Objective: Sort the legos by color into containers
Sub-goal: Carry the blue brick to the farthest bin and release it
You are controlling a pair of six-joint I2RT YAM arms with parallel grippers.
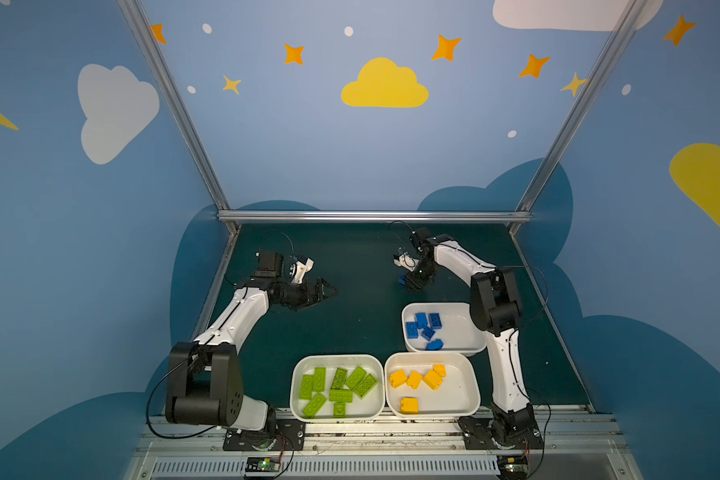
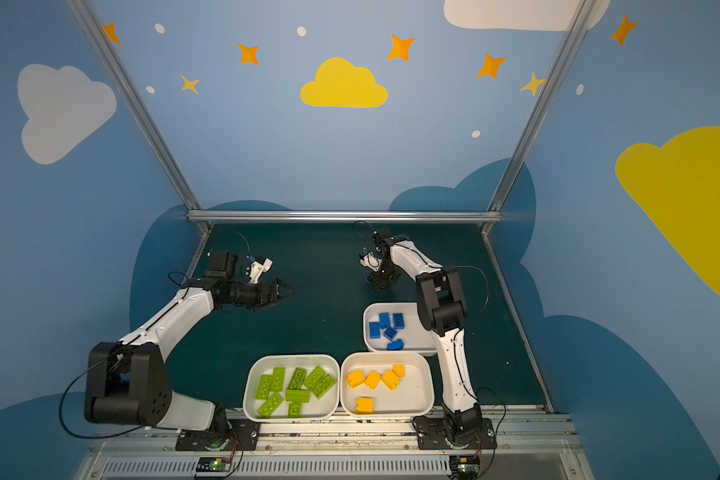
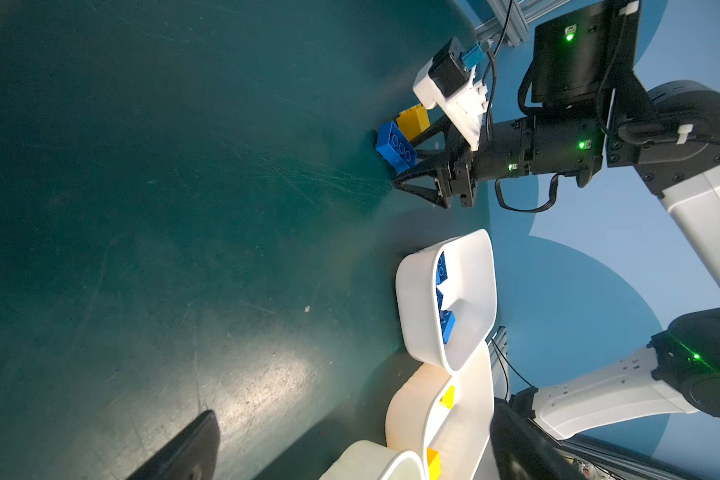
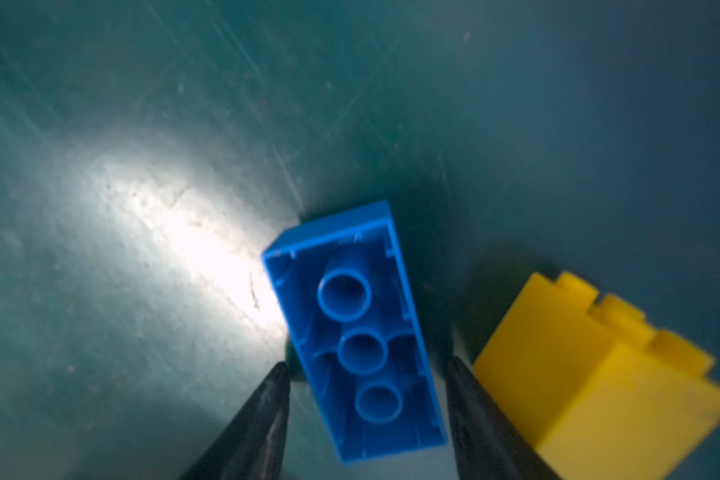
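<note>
Green tray (image 1: 336, 356), nearest, sits near-left of the blue tray (image 1: 458, 328) and holds about eight green bricks (image 1: 341, 395), all flat. Yellow tray (image 1: 454, 395) sits directly on the near side of the blue tray, rims almost touching, with five yellow bricks (image 1: 409, 405) inside. The blue tray itself holds five blue bricks (image 1: 421, 319), bunched at its left end.

Left gripper (image 1: 329, 293) hangs well left of the blue tray and a bit farther back, over the bare surface (image 1: 350, 257). Its jaws are spread wide, with nothing between them.

Right gripper (image 1: 410, 284) points down just beyond the blue tray's far left corner. Its jaws are at a narrow spread, one on each side of a loose blue brick (image 4: 358, 332), which is tilted with its hollow underside toward the wrist camera. Thin gaps seem to show on both sides of the brick, so it is only straddled, not pinched. A loose yellow brick (image 4: 599, 382) lies on the surface just outside one jaw, hidden under the gripper in both top views.
</note>
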